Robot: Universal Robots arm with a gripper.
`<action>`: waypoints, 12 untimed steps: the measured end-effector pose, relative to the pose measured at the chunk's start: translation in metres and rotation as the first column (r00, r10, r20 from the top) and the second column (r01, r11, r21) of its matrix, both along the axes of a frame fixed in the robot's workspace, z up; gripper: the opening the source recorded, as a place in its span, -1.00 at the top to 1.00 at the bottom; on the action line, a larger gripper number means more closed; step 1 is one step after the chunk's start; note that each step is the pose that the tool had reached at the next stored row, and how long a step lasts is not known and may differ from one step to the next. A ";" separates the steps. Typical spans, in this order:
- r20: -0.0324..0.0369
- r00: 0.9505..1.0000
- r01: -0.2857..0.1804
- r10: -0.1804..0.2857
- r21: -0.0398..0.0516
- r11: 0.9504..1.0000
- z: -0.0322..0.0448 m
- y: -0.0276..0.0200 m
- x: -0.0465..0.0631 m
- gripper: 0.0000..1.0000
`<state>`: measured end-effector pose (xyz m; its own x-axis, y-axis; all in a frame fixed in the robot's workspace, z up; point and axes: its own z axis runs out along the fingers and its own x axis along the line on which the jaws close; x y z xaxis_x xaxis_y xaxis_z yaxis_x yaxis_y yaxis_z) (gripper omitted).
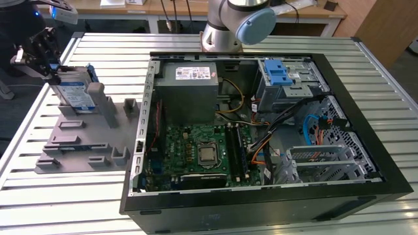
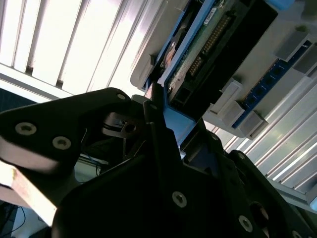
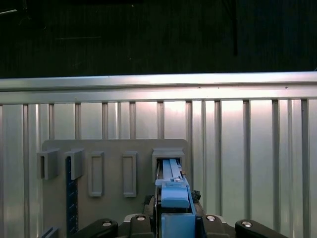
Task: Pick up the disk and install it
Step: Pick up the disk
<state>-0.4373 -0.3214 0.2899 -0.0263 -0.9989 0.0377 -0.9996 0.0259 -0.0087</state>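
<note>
The disk (image 1: 73,93) is a silver drive with a white-and-blue label in a blue carrier. It stands on edge in the grey slotted stand (image 1: 78,142) at the exterior view's left. My gripper (image 1: 52,72) is at the disk's upper end, shut on the blue frame. In the first wrist view the blue carrier (image 3: 173,191) sits between my fingers, over a socket of the stand (image 3: 114,153). In the second wrist view my gripper (image 2: 159,116) clamps the carrier's edge, and the disk's circuit-board side (image 2: 218,44) runs away from it.
An open black computer case (image 1: 365,161) lies on the slatted metal table (image 1: 392,88), to the exterior view's right of the stand. Inside it are a green motherboard (image 1: 196,152), a power supply (image 1: 189,85) and a drive bay with a blue carrier (image 1: 277,73). The arm's base (image 1: 225,29) stands behind the case.
</note>
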 end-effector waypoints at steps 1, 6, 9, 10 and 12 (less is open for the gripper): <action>0.000 1.000 0.000 0.000 0.000 1.000 -0.0001 0.0000 0.000 0.24; 0.000 1.000 0.000 0.000 0.000 1.000 -0.0001 0.0000 -0.001 0.11; 0.000 1.000 0.000 0.000 0.000 1.000 -0.0001 0.0001 -0.001 0.15; 0.000 1.000 0.000 0.000 0.000 1.000 -0.0001 0.0000 -0.001 0.15; 0.000 1.000 0.000 0.000 0.000 1.000 -0.0001 0.0001 -0.001 0.27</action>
<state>-0.4381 -0.3213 0.2898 -0.0263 -0.9989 0.0376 -0.9996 0.0260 -0.0090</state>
